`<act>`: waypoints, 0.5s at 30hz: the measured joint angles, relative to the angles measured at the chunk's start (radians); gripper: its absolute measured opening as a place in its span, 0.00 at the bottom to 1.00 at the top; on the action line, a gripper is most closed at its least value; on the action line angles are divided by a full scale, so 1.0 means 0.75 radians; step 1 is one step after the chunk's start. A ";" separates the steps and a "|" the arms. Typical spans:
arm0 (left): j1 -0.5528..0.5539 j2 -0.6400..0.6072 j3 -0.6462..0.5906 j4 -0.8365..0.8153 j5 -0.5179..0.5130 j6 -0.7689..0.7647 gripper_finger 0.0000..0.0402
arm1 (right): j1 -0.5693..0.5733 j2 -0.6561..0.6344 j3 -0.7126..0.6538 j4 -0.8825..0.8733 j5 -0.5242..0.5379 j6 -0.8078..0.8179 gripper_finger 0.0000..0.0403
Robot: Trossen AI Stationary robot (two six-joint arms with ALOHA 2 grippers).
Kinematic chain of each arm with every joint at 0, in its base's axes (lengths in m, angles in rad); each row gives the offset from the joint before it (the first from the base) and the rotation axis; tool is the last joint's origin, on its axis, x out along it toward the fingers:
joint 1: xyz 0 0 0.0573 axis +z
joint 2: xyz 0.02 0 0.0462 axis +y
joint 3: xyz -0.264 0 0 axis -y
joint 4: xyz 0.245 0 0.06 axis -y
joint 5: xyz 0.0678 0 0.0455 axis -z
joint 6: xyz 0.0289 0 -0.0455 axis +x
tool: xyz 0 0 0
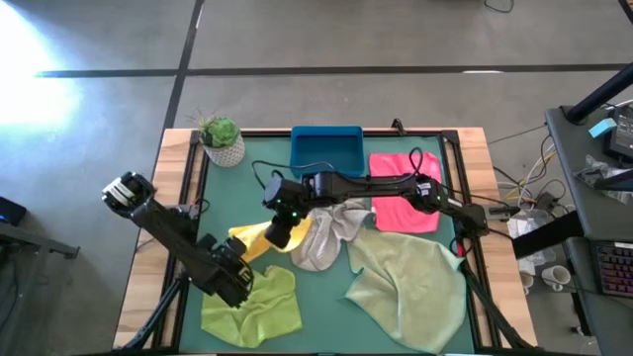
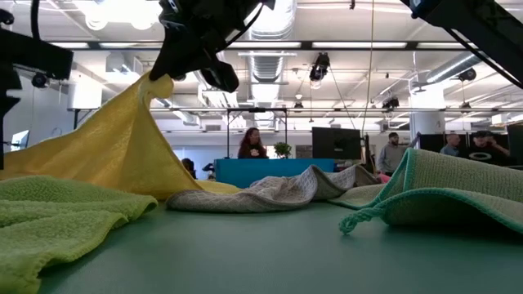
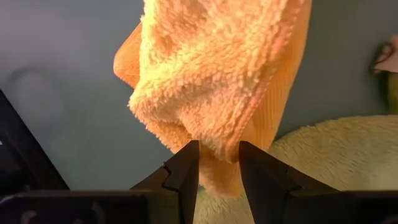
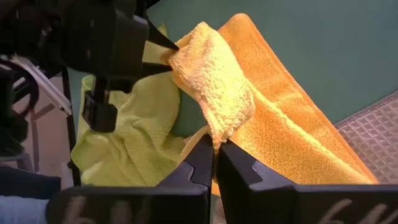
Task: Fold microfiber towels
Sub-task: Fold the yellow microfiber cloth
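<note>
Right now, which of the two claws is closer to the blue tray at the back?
The right gripper. It pinches the yellow towel mid-table, just in front of the blue tray. The left gripper is still part open around the same towel nearer the front edge.

The table (image 1: 213, 198) had a green top inside a dark frame with pale wooden edges. A blue tray (image 1: 326, 150) sat at the far edge, near the middle. A potted plant (image 1: 222, 140) stood at the far left corner. A pink towel (image 1: 404, 190) lay flat just right of the tray. A grey towel (image 1: 324, 237) lay crumpled near the centre. A large sage towel (image 1: 410, 287) lay spread at the near right. A lime towel (image 1: 252, 305) lay bunched at the near left.
</note>
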 joint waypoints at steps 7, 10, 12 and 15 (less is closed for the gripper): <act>0.000 0.068 0.001 -0.005 -0.041 -0.004 0.25 | -0.009 0.000 0.000 0.001 0.001 0.000 0.02; 0.000 0.060 0.001 -0.006 -0.055 -0.004 0.25 | -0.014 0.000 0.000 0.001 0.001 0.000 0.02; 0.000 0.040 0.001 -0.006 -0.070 -0.004 0.25 | -0.017 0.000 0.000 0.001 0.001 -0.001 0.02; 0.000 0.010 0.001 -0.006 -0.135 -0.014 0.25 | -0.021 0.000 0.000 0.001 0.001 -0.001 0.02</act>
